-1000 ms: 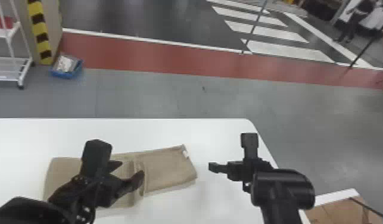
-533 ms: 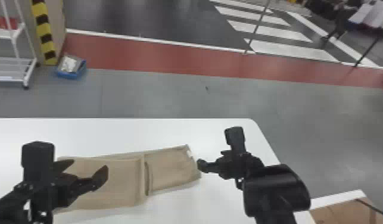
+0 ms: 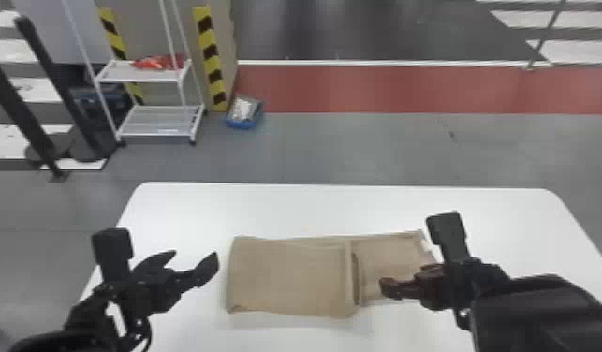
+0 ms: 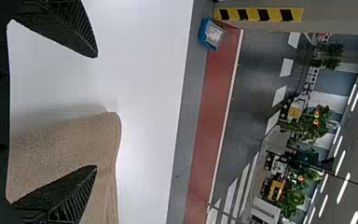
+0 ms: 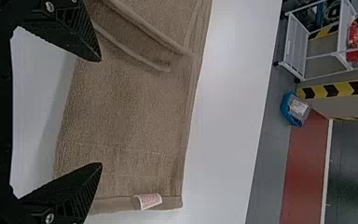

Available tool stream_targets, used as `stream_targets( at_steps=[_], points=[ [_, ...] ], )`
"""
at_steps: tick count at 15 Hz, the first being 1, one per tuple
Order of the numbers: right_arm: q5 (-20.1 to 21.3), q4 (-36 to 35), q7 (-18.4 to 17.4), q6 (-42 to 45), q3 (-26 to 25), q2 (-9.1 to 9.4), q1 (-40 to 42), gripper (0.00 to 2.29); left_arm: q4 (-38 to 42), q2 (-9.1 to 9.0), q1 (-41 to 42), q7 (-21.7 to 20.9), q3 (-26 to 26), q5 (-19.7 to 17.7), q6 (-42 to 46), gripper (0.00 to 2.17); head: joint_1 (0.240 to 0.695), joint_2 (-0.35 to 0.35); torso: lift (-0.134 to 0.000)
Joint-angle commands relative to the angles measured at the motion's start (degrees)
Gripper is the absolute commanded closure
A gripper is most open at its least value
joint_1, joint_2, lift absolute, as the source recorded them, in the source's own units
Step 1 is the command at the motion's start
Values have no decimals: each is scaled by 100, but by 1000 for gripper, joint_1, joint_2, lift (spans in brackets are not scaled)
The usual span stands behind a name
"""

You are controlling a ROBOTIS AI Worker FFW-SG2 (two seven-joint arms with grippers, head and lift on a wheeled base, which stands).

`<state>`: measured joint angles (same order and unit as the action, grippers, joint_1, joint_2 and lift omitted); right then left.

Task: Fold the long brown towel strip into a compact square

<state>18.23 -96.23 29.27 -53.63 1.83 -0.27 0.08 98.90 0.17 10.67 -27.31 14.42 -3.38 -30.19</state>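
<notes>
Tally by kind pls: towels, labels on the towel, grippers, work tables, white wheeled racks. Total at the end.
Towels: 1, the brown towel, part-folded
Towel labels: 1, the white label
Grippers: 2, left gripper and right gripper
Work tables: 1, the white table
Wheeled racks: 1, the white rack
Total: 6

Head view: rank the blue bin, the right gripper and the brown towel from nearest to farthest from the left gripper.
1. Brown towel: on the table, just right of the left gripper.
2. Right gripper: farther right, at the towel's right-hand end.
3. Blue bin: on the floor beyond the table.
</notes>
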Motion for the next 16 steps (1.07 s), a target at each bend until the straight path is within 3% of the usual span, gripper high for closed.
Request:
stream_targets(
  at_steps=[1, 4, 7, 16],
  points=[
    [-39, -1, -35, -188, 125, 32, -70, 83, -116, -32, 23, -99, 175, -22, 52, 33, 695, 79, 0],
    [-293, 96, -193, -838, 301, 32, -298, 83, -257, -32, 23, -222, 254, -22, 122, 33, 695, 118, 0],
    [-460, 403, -431, -803, 555, 32, -465, 83, -275, -32, 23, -257, 298, -22, 140, 36, 695, 137, 0],
    [-1436, 737, -527, -610, 679, 32, -694, 83, -345, -32, -47, -318, 325, -22, 140, 36, 695, 204, 0]
  ],
)
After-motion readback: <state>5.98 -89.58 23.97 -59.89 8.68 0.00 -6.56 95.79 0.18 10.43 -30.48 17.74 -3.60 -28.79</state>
